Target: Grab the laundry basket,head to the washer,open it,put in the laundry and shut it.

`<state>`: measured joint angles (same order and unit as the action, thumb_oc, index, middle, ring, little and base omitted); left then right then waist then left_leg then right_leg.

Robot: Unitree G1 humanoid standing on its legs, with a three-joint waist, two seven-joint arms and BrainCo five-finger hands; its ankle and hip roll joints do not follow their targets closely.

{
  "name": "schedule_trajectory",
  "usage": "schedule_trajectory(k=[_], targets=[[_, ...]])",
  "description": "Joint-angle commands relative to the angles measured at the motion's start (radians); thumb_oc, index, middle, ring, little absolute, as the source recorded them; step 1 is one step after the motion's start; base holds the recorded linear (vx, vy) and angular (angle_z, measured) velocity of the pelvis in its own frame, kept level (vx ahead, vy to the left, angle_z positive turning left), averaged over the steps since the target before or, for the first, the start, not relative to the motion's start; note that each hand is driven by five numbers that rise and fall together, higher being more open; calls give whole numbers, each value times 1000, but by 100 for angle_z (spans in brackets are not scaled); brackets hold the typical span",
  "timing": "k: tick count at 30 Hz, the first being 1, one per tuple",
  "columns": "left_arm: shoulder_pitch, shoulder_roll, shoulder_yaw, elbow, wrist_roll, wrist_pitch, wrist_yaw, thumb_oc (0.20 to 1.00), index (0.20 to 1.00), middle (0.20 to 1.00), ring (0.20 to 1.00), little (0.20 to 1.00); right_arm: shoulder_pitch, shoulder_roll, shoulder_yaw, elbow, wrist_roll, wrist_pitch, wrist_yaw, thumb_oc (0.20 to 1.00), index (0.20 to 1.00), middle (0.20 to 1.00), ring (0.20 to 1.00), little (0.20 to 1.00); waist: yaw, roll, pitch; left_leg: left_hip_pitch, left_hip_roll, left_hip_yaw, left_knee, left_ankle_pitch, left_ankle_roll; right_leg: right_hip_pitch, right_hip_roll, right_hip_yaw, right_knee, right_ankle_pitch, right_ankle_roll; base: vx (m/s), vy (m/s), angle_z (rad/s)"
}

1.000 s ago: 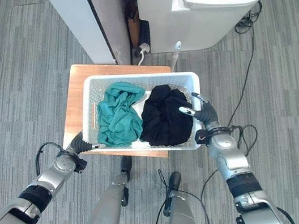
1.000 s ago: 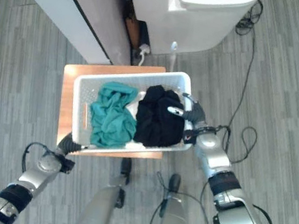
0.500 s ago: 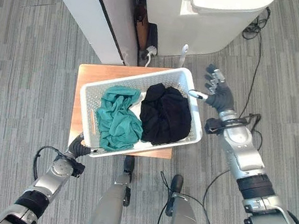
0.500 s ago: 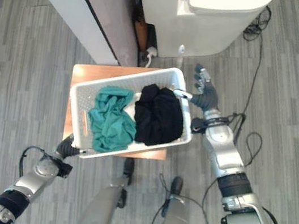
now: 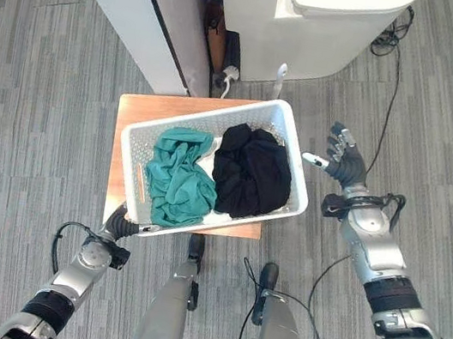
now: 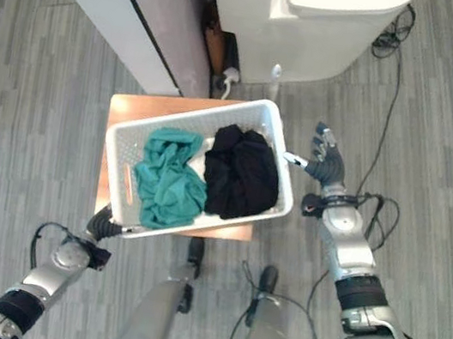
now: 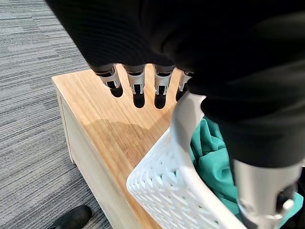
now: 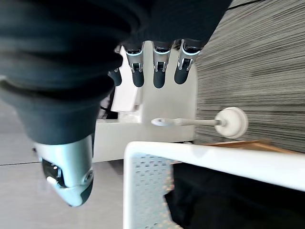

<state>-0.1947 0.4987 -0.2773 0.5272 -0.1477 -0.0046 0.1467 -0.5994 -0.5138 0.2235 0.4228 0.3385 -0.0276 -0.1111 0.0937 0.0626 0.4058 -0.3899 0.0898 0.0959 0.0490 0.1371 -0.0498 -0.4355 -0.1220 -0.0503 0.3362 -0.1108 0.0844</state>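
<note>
A white laundry basket sits askew on a small wooden table, overhanging its near edge. Inside lie a teal garment and a black garment. My left hand is at the basket's near-left corner. Its fingers are straight over the tabletop, the thumb is inside the basket, and the rim runs between them. My right hand hovers open, fingers spread, a little to the right of the basket's right rim and clear of it. The white washer stands beyond the table.
A white and grey cabinet panel rises at the back left, next to the washer. A white brush-like stick stands on the floor between washer and table. Grey striped carpet surrounds the table on both sides.
My right hand has moved off the basket's right rim and swung out to the right. The basket has turned slightly on the table. The left hand has stayed at its corner.
</note>
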Motion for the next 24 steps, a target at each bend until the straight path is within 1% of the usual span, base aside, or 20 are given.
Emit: schedule_trajectory(k=[1, 2, 4, 8, 13, 16, 21, 24], targets=[[27, 1, 7, -7, 2, -30, 6, 1000, 1000, 1000, 1000, 1000, -7, -27, 16, 6, -56, -9, -21, 1000, 1000, 1000, 1000, 1000, -3, -24, -77, -52, 28, -84, 133, -149, -7, 14, -64, -38, -181, 151, 32, 16, -5, 4], [32, 8, 11, -20, -6, -26, 2, 1000, 1000, 1000, 1000, 1000, -33, -49, 37, 22, -96, 26, -15, 1000, 1000, 1000, 1000, 1000, -1, -27, -76, -56, 27, -86, 132, -146, -7, 11, -64, -40, -181, 152, 30, 10, -5, 4], [35, 17, 16, -32, -10, -22, -1, 1000, 1000, 1000, 1000, 1000, -72, -70, 63, 47, -130, 62, -3, 1000, 1000, 1000, 1000, 1000, 1, -30, -73, -59, 26, -88, 130, -144, -7, 10, -64, -41, -182, 153, 29, 0, 0, 0], [37, 43, 26, -73, -12, -10, -20, 1000, 1000, 1000, 1000, 1000, -180, -107, 118, 109, -168, 108, 26, 1000, 1000, 1000, 1000, 1000, 7, -39, -66, -62, 24, -93, 127, -142, -5, 11, -63, -44, -183, 155, 26, 5, -1, 5], [47, 58, 40, -93, -22, 1, -36, 1000, 1000, 1000, 1000, 1000, -264, -111, 163, 162, -182, 134, 49, 1000, 1000, 1000, 1000, 1000, 10, -49, -60, -61, 25, -92, 128, -144, -4, 12, -61, -43, -181, 154, 23, 4, 4, 4], [48, 73, 59, -106, -24, 4, -34, 1000, 1000, 1000, 1000, 1000, -322, -92, 201, 195, -209, 157, 68, 1000, 1000, 1000, 1000, 1000, 14, -61, -59, -58, 26, -93, 127, -148, -5, 15, -57, -43, -180, 153, 21, 0, 0, 0], [22, 76, 78, -106, -15, 8, -14, 1000, 1000, 1000, 1000, 1000, -347, -65, 223, 201, -221, 165, 71, 1000, 1000, 1000, 1000, 1000, 11, -70, -59, -57, 27, -93, 129, -150, -6, 13, -53, -38, -175, 152, 19, 0, 0, 0], [-29, 69, 77, -89, -16, 8, 7, 1000, 1000, 1000, 1000, 1000, -351, -35, 243, 202, -222, 168, 76, 1000, 1000, 1000, 1000, 1000, 6, -76, -57, -55, 28, -94, 129, -150, -7, 13, -51, -37, -172, 149, 16, 0, 0, 0]])
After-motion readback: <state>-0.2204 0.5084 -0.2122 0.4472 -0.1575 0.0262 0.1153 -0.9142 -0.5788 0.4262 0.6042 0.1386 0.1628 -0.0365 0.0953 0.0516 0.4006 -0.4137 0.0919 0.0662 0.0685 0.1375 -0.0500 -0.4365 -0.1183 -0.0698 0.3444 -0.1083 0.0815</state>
